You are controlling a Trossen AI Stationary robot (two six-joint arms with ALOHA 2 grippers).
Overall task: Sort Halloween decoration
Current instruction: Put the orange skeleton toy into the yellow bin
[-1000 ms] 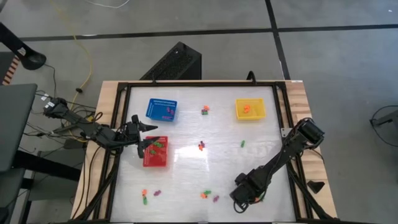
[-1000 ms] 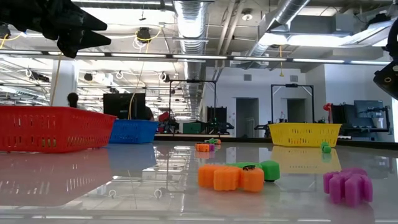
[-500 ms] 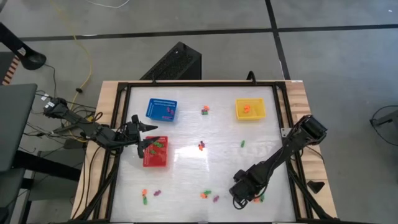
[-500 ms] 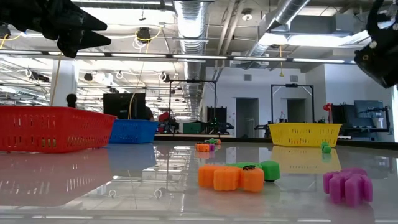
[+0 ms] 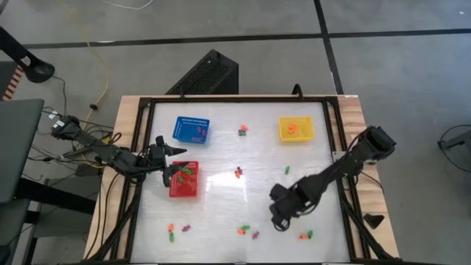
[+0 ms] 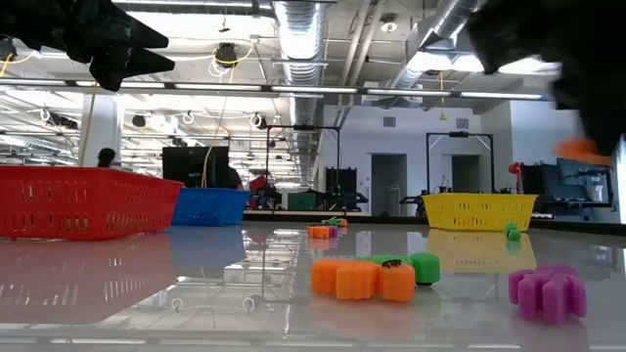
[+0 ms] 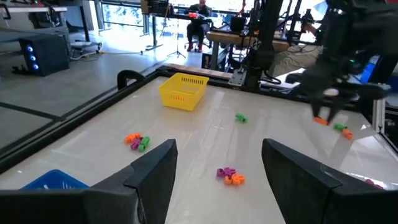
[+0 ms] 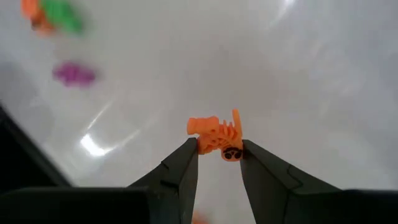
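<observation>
Orange trinket, long axis crosswise btwn right gripper jaws.

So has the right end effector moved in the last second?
Yes. In the high view the right end effector, shut on an orange trinket, has shifted up the picture from the table's near edge, toward the yellow basket.

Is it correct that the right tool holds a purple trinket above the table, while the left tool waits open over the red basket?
Not quite: the trinket in the right tool is orange, as the right wrist view shows. The left tool does wait open over the red basket.
</observation>
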